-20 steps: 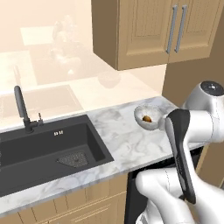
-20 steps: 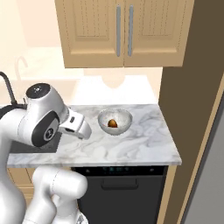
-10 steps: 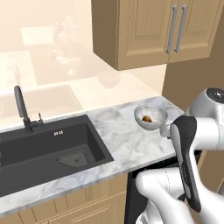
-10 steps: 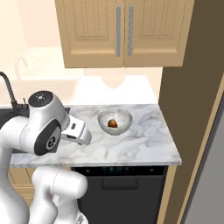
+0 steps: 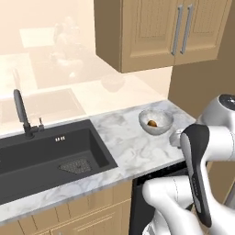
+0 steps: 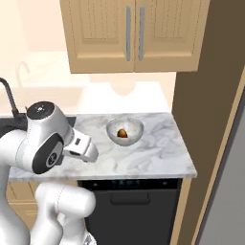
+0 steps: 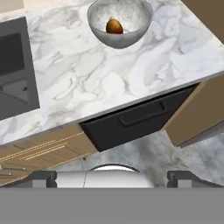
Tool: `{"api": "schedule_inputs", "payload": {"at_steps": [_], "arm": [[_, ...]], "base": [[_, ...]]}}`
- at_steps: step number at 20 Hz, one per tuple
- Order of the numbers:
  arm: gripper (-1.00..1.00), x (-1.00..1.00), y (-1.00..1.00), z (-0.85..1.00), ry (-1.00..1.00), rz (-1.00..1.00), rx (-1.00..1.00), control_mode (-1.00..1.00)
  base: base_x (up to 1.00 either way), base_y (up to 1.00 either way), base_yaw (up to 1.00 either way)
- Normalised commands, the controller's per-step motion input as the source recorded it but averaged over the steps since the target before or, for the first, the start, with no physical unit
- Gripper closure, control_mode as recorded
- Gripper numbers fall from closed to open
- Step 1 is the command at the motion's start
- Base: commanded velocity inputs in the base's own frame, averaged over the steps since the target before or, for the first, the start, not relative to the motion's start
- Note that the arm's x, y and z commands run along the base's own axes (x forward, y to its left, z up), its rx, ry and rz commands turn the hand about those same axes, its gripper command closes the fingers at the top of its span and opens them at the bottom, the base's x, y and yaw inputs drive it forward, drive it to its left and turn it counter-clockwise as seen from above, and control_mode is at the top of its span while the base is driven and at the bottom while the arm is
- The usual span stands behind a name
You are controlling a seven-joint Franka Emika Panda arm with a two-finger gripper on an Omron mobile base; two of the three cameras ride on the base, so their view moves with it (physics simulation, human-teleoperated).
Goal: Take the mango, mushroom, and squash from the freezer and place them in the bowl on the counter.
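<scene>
- You get the bowl (image 7: 119,24) with its far rim cut by the top edge in the hand view.
- The small brown item (image 5: 152,123) inside is too tiny to name; possibly the mushroom.
- The sink (image 5: 46,158) runs off the left edge.
- The freezer (image 6: 228,191) shows as an edge-cut grey sliver.

The bowl (image 6: 124,131) sits on the counter (image 6: 153,155) with the mushroom (image 6: 122,133) inside, right of the sink (image 5: 46,156). Wall cabinets (image 6: 134,33) hang above; a black appliance (image 6: 134,201) sits below.
</scene>
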Motion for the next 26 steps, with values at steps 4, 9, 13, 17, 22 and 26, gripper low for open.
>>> {"api": "schedule_inputs", "payload": {"at_steps": [4, 9, 13, 17, 22, 26], "arm": [[-1.0, 0.0, 0.0, 0.0, 0.0, 0.0, 0.0, 1.0], [-1.0, 0.0, 0.0, 0.0, 0.0, 0.0, 0.0, 1.0], [-1.0, 0.0, 0.0, 0.0, 0.0, 0.0, 0.0, 1.0], [-1.0, 0.0, 0.0, 0.0, 0.0, 0.0, 0.0, 1.0], [-1.0, 0.0, 0.0, 0.0, 0.0, 0.0, 0.0, 1.0], [-1.0, 0.0, 0.0, 0.0, 0.0, 0.0, 0.0, 1.0]], "base": [[-0.59, -0.03, -0.13], [-0.67, -0.19, -0.15], [-0.47, -0.52, -0.17], [-0.13, -0.68, -0.1], [0.08, -0.73, 0.07], [0.0, -0.72, 0.15]]}}
